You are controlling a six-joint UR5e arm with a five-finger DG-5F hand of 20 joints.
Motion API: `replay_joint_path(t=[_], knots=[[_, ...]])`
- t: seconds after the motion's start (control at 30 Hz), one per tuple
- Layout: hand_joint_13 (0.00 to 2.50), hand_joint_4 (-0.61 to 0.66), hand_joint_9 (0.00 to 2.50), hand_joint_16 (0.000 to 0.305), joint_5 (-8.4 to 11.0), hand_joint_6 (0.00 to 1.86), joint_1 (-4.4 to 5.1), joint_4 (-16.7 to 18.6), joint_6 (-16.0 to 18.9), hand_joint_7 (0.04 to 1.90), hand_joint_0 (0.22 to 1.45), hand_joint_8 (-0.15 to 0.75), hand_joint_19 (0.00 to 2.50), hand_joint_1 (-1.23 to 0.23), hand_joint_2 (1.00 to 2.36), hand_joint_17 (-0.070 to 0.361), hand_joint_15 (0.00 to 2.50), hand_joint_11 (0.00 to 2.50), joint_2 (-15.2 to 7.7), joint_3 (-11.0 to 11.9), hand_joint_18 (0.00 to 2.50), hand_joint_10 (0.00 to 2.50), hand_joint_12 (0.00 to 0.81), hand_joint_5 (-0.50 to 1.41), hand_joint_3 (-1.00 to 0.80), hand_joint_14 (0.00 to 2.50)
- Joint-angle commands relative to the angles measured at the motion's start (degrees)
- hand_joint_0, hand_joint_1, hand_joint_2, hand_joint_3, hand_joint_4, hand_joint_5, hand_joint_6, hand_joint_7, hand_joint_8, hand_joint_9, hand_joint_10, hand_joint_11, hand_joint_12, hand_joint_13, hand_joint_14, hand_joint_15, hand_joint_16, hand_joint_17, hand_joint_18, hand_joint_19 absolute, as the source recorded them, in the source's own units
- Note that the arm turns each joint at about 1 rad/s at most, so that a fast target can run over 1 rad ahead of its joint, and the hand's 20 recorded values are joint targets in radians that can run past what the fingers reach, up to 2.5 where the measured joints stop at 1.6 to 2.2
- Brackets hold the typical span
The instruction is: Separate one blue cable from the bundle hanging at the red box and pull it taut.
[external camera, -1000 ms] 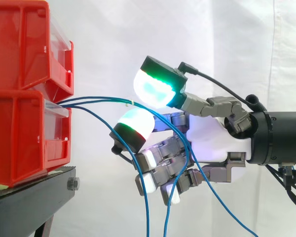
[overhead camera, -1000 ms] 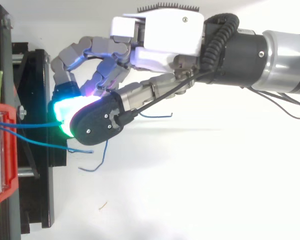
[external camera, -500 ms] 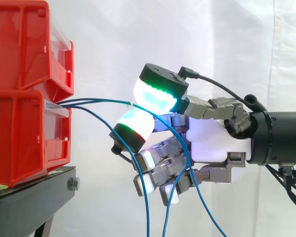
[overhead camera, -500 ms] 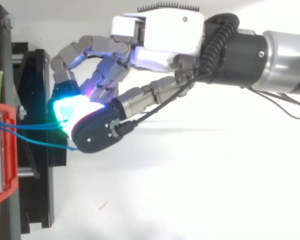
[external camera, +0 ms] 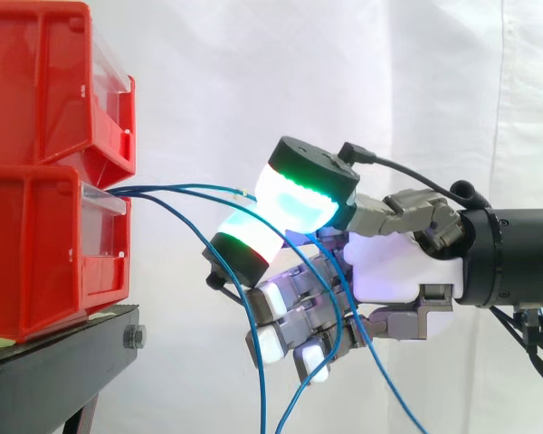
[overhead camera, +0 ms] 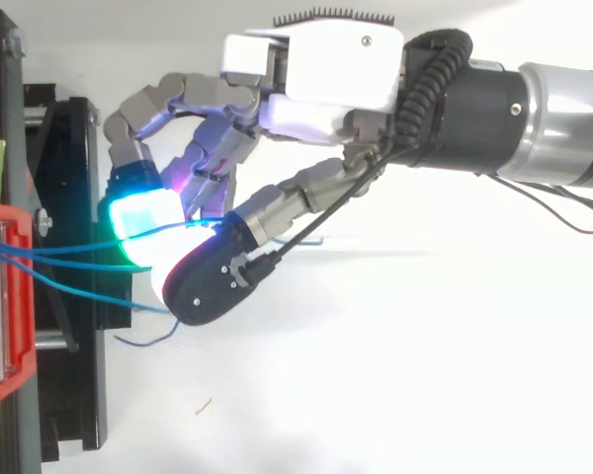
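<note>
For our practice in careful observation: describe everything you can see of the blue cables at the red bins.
The blue cables are thin, flexible, plastic-looking strands leaving the front of the lower red bin together. One runs nearly level to the hand, passing between two glowing pads that appear to pinch it. The others sag, curving down past or through the curled fingers and out of the bottom of the side view.

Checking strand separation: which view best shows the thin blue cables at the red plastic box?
Side view: the thin blue cables leave the red plastic box together, then fan out, one pinched between the hand's glowing pads, others drooping. Top view shows a short stretch between box and pads.
</note>
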Motion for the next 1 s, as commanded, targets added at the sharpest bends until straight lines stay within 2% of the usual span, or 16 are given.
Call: replay_joint_path(t=[0.0, 0.17, 0.27, 0.33, 0.43, 0.47, 0.57, 0.7, 0.8, 0.97], knots=[[0.91, 0.11, 0.85, 0.053, 0.24, 0.85, 0.10, 0.3, 0.1, 1.32, 0.72, 0.313, 0.51, -0.95, 1.00, 0.119, 0.53, 1.00, 0.0, -0.7, 1.02, 0.03, 0.356, -0.20, -0.50, 0.02], [0.88, 0.12, 0.81, 0.055, 0.68, 0.85, 0.19, 0.9, 0.1, 1.33, 0.58, 0.310, 0.51, -1.02, 1.00, 0.124, 0.53, 0.98, 0.0, -0.8, 0.99, 0.03, 0.360, -0.20, -0.50, 0.02], [0.89, 0.15, 0.81, 0.060, 0.68, 0.85, 0.19, 0.9, 0.1, 1.29, 0.47, 0.334, 0.51, -0.98, 1.00, 0.136, 0.53, 0.98, 0.0, -0.8, 1.03, 0.03, 0.387, -0.20, -0.50, 0.02], [0.91, 0.16, 0.83, 0.062, 0.68, 0.85, 0.19, 1.0, 0.2, 1.24, 0.44, 0.349, 0.52, -0.88, 1.00, 0.141, 0.53, 0.98, 0.0, -0.8, 1.05, 0.03, 0.396, -0.20, -0.50, 0.02], [0.93, 0.18, 0.87, 0.061, 0.68, 0.82, 0.19, 1.0, 0.2, 1.20, 0.46, 0.358, 0.56, -0.58, 1.00, 0.138, 0.54, 0.97, 0.0, -0.8, 1.07, 0.03, 0.403, -0.18, -0.50, 0.02], [0.95, 0.18, 0.89, 0.060, 0.68, 0.80, 0.19, 1.0, 0.1, 1.21, 0.47, 0.360, 0.58, -0.52, 1.00, 0.136, 0.54, 0.96, 0.0, -0.8, 1.07, 0.03, 0.406, -0.17, -0.50, 0.02], [0.94, 0.16, 0.91, 0.055, 0.68, 0.77, 0.19, 1.0, 0.1, 1.27, 0.53, 0.342, 0.62, -0.47, 1.00, 0.125, 0.55, 0.97, 0.0, -0.8, 1.03, 0.03, 0.384, -0.16, -0.50, 0.02], [0.94, 0.14, 0.92, 0.053, 0.68, 0.76, 0.28, 1.0, 0.1, 1.36, 0.60, 0.332, 0.64, -0.59, 1.00, 0.118, 0.56, 0.98, 0.0, -0.8, 1.02, 0.03, 0.370, -0.16, -0.49, 0.02], [0.94, 0.11, 0.92, 0.053, 0.68, 0.81, 0.28, 1.0, 0.2, 1.35, 0.59, 0.332, 0.64, -0.66, 1.01, 0.119, 0.57, 0.98, 0.0, -0.9, 1.02, 0.03, 0.373, -0.17, -0.34, 0.02], [0.93, 0.06, 0.92, 0.055, 0.68, 0.84, 0.28, 1.0, 0.2, 1.37, 0.57, 0.343, 0.62, -0.71, 1.02, 0.125, 0.57, 0.99, 0.0, -0.8, 1.02, 0.03, 0.383, -0.17, -0.18, 0.02]])
